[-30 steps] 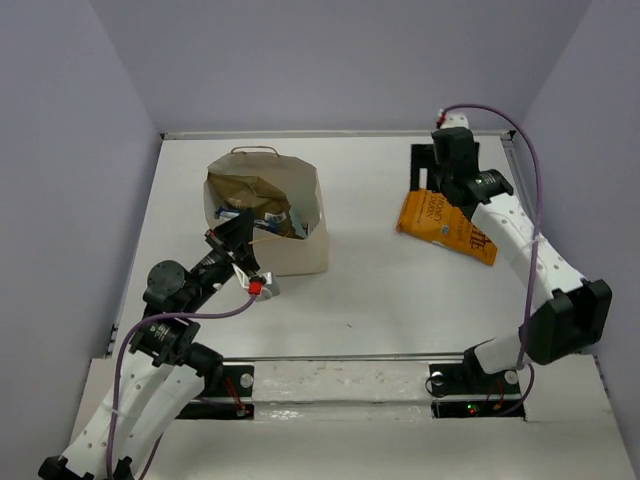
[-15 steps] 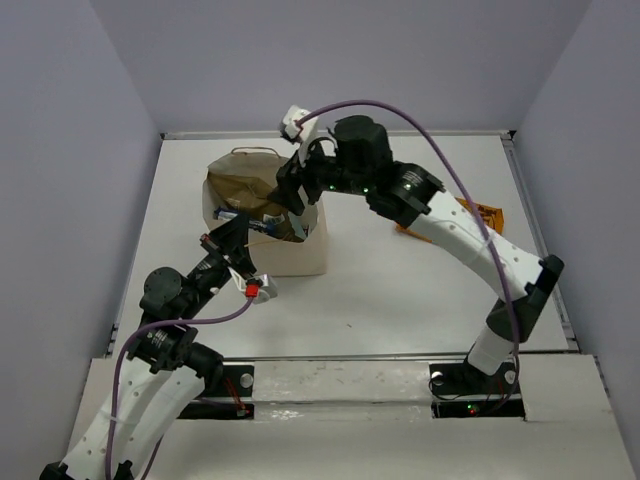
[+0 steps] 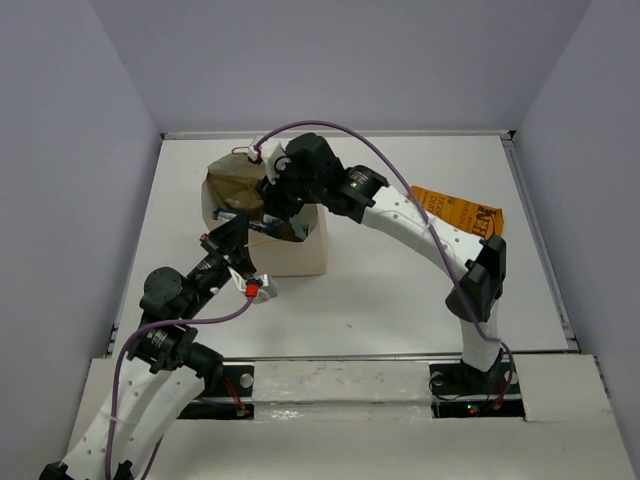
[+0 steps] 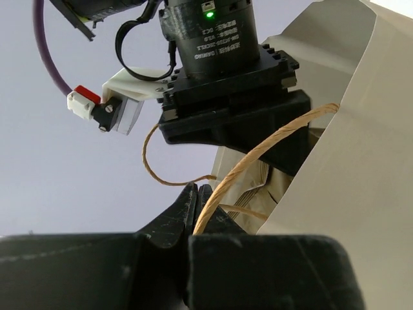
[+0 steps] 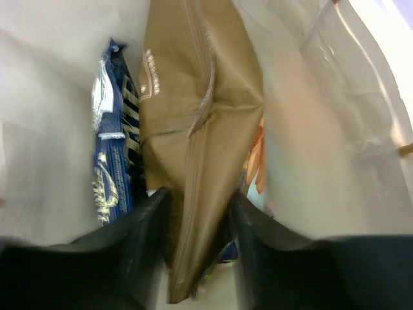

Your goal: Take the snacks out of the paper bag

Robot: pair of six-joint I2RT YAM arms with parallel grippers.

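Observation:
The tan paper bag (image 3: pixel 296 256) stands upright left of centre. My left gripper (image 3: pixel 222 238) is at its near-left rim, and in the left wrist view it (image 4: pixel 197 188) is shut on the twisted-cord handle (image 4: pixel 258 155). My right gripper (image 3: pixel 275 205) reaches down into the bag's mouth. In the right wrist view it (image 5: pixel 199 197) is closing on a brown glossy chip bag (image 5: pixel 200 103), one finger on each side. A dark blue snack (image 5: pixel 113 152) stands left of it. An orange snack (image 3: pixel 455 212) lies on the table at the right.
The paper bag's walls (image 5: pixel 322 129) close in on both sides of my right gripper. The right arm (image 3: pixel 420 235) arches over the middle of the table. Purple-grey walls (image 3: pixel 80 150) enclose the table on three sides.
The right arm swung left from the orange snack and dipped into the paper bag. Its jaws narrowed around the brown chip bag. The left gripper stayed on the handle.

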